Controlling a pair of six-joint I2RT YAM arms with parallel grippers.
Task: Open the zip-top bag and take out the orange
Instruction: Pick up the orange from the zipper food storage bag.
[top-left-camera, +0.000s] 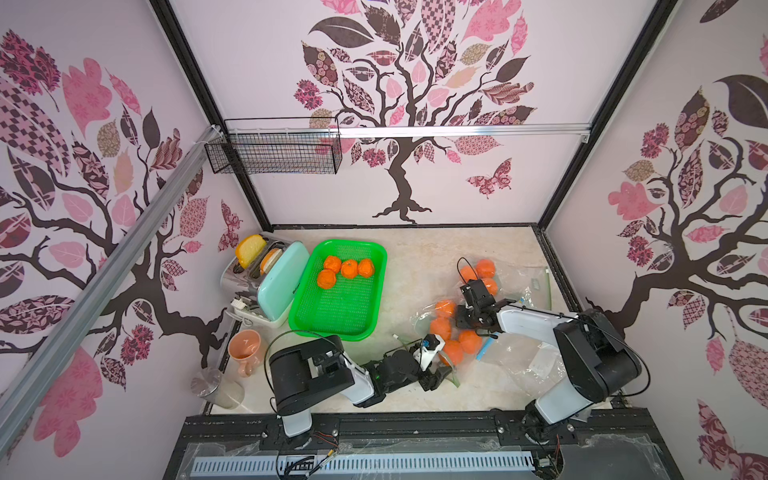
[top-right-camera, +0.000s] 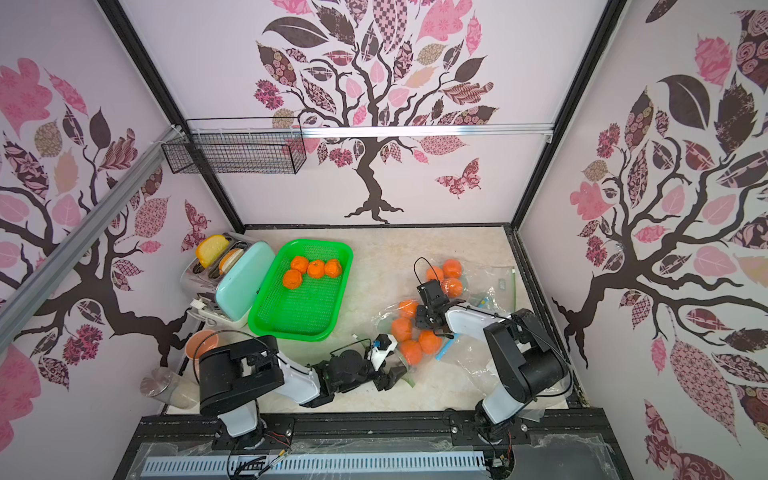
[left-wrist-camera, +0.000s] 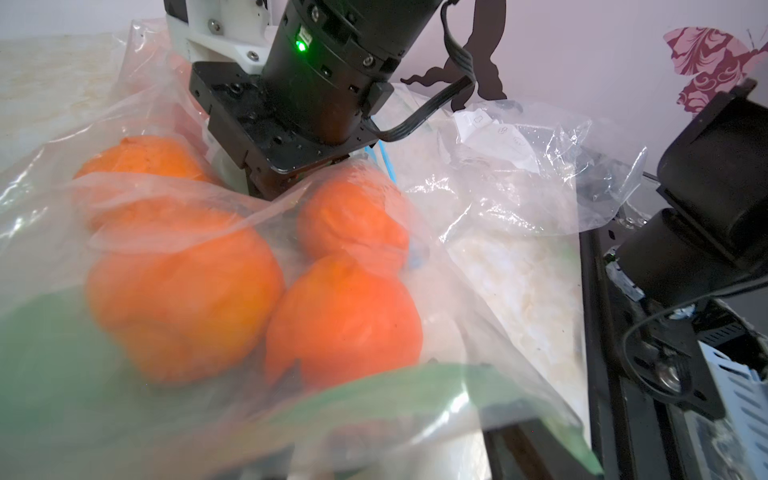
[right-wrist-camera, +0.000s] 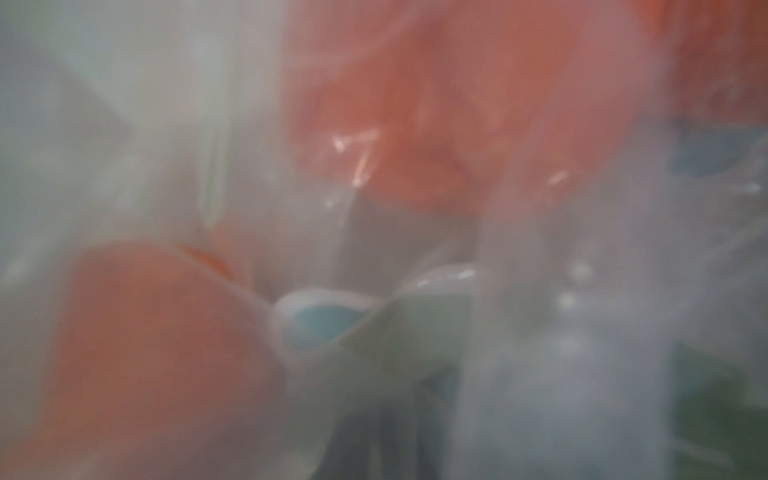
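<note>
Clear, wrinkled film: the zip-top bag (top-left-camera: 422, 318) lies low and right of centre, its green zip edge (top-left-camera: 454, 380) facing the frame's bottom; its long axis we cannot make out. Leftward sits a green tray (top-left-camera: 353, 242) holding four loose oranges (top-left-camera: 349, 269). Next, the left gripper (top-left-camera: 438, 379), fingers apart at that edge. Then the right gripper (left-wrist-camera: 270, 185), fingers together, buried among the bagged oranges (top-left-camera: 469, 341); a second bag (top-left-camera: 523, 276) lies above.

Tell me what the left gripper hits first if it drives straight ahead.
The left gripper would most likely meet the zip-top bag, its clear film by the green zip edge, oranges just behind; depth is unclear.
</note>
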